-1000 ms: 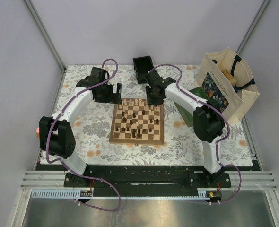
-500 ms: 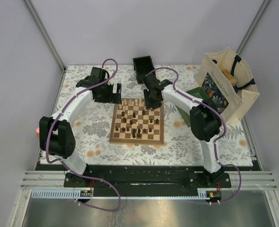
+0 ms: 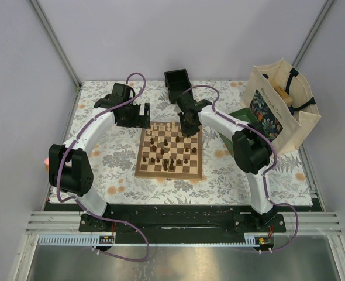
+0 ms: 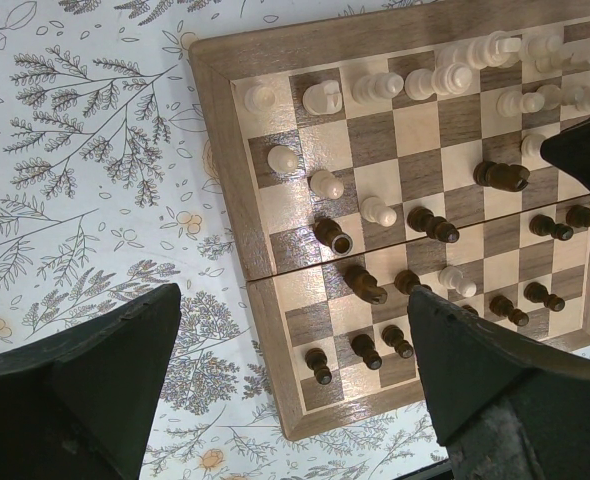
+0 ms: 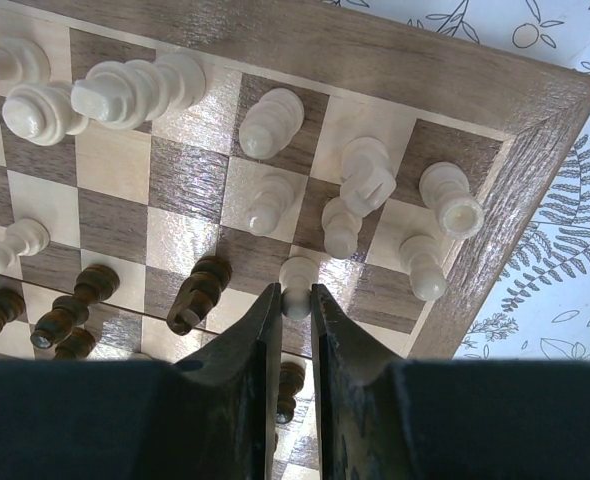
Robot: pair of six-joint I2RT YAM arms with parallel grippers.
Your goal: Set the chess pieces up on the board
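Right gripper is clamping a pale pawn, which is standing head up with its long axis vertical. It is on the board, lying mid-tabletop, at the board's corner toward the tabletop's far-right corner. Left gripper is hovering with its fingers spread wide.

Overhead view looks down from behind; both wrist views closely share the board.

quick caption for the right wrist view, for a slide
Right tool pinching a cream pawn near the board corner, beside other cream pieces.
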